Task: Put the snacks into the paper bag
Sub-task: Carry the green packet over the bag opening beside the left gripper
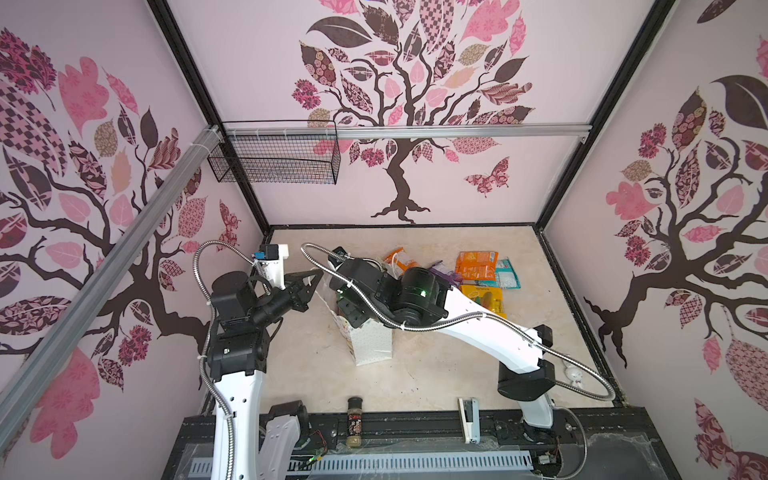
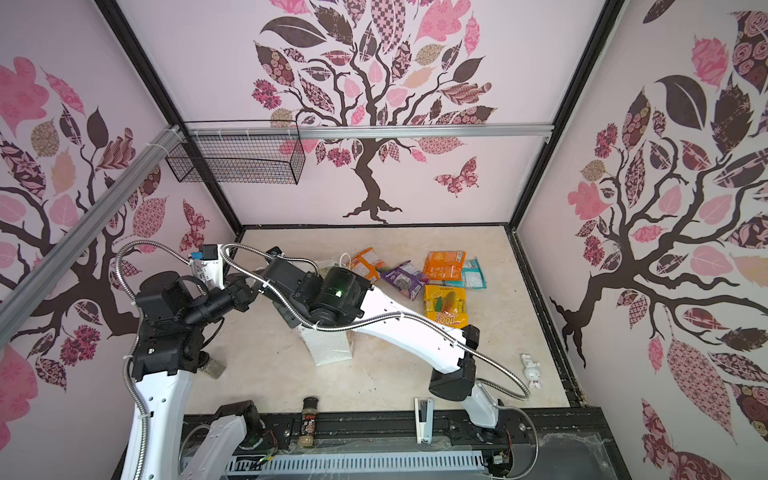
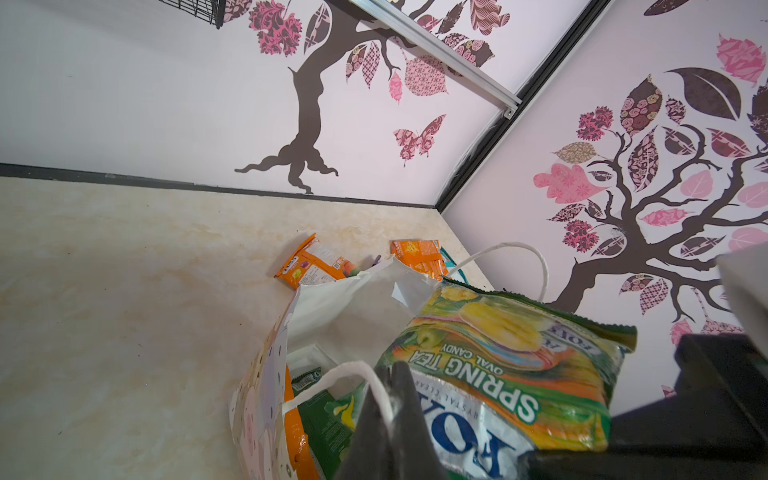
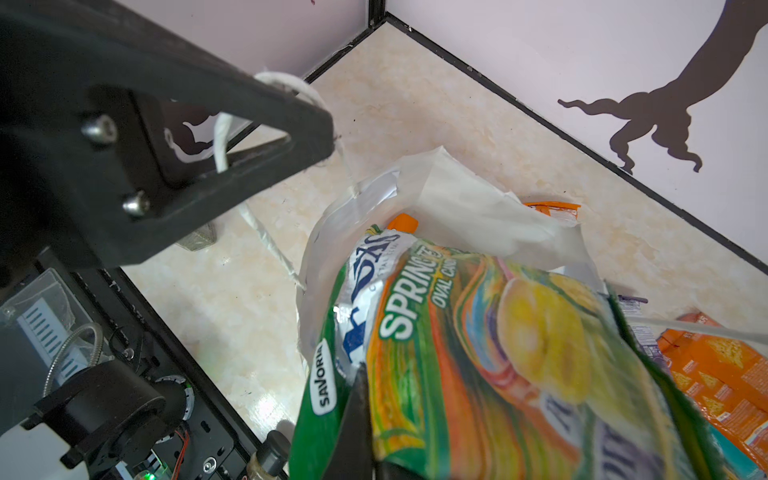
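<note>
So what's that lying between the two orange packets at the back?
A purple packet lies flat between them, clearest in a top view.

Arm links point(image 1: 239, 401): my shells are white moulded plastic, with small dark holes along the sides.
Joints point(image 1: 237, 353): black blocky housings; the round motor point(image 1: 417, 291) on my right arm shows a green light.
Cables point(image 1: 202, 270): ribbed silver conduit runs along both my arms, tied on with white zip ties.
Left claw point(image 1: 318, 274): matte black, open triangular fingers; two silver socket screws point(image 4: 99, 128) on one plate.
Right claw point(image 4: 361, 399): black, with a thin tapered finger edge.
Camera mount point(image 1: 276, 255): my white bracket, blue and black connector on top.
</note>
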